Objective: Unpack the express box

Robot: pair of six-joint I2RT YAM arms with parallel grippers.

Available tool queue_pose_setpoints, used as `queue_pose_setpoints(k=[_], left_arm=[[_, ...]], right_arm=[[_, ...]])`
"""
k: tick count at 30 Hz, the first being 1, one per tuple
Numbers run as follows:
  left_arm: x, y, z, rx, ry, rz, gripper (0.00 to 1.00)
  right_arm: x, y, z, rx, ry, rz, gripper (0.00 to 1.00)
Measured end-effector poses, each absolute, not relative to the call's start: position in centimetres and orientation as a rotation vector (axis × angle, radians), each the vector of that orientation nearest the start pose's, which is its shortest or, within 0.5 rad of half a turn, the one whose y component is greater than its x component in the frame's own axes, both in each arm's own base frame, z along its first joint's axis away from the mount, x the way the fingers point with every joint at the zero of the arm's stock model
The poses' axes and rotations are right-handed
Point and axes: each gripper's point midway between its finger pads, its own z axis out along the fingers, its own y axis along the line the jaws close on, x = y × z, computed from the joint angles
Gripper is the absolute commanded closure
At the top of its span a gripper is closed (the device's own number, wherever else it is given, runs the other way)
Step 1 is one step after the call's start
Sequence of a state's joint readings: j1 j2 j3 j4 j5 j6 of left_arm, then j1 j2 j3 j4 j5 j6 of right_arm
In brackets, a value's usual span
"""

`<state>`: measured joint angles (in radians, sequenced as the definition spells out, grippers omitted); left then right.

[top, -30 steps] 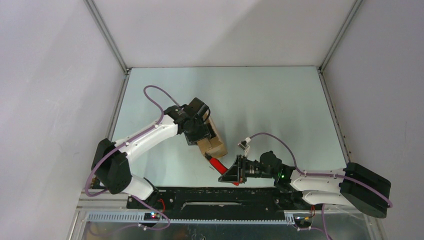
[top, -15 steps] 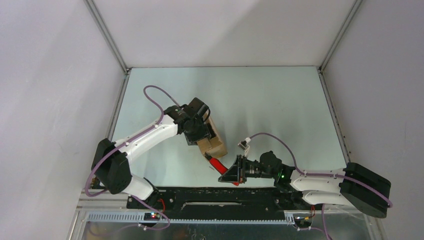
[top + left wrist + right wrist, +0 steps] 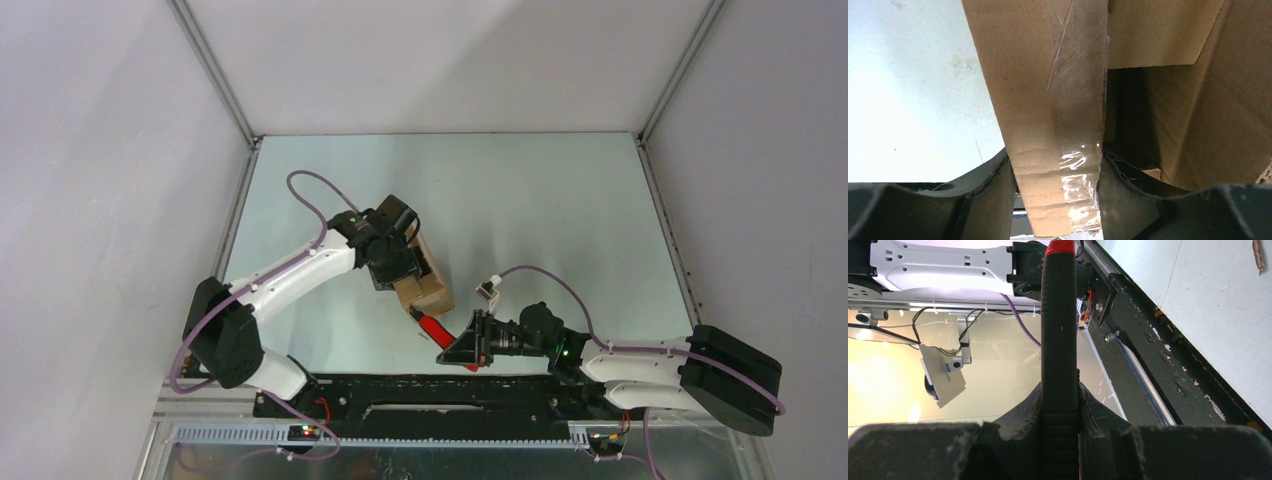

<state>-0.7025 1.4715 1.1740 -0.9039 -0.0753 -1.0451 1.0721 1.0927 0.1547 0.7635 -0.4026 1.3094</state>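
The express box [image 3: 425, 282], a small brown carton, lies left of the table's middle. My left gripper [image 3: 398, 262] reaches it from the left and is shut on it. In the left wrist view both black fingers [image 3: 990, 192] press a cardboard wall with clear tape [image 3: 1048, 130], and the box's dark inside shows to the right. My right gripper [image 3: 462, 342] is shut on the red-and-black utility knife [image 3: 435, 327]. The knife points up-left, its tip close to the box's near corner. The right wrist view shows the knife's black handle [image 3: 1060, 340] clamped between the jaws.
A black base rail [image 3: 440, 392] runs along the table's near edge, also seen as a rail [image 3: 1148, 360] in the right wrist view. Grey walls close the table in on three sides. A small brown scrap [image 3: 1257, 252] lies on the table surface.
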Motion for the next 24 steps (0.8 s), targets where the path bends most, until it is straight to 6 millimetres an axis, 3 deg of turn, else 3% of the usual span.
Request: queue_pose_setpoints(k=[24], left_arm=[[22.78,-21.88,12.44,-0.513,2.772,-0.346,0.91]], right_arm=[[5.23,32.0,13.71,-0.119,2.26,1.907,1.0]])
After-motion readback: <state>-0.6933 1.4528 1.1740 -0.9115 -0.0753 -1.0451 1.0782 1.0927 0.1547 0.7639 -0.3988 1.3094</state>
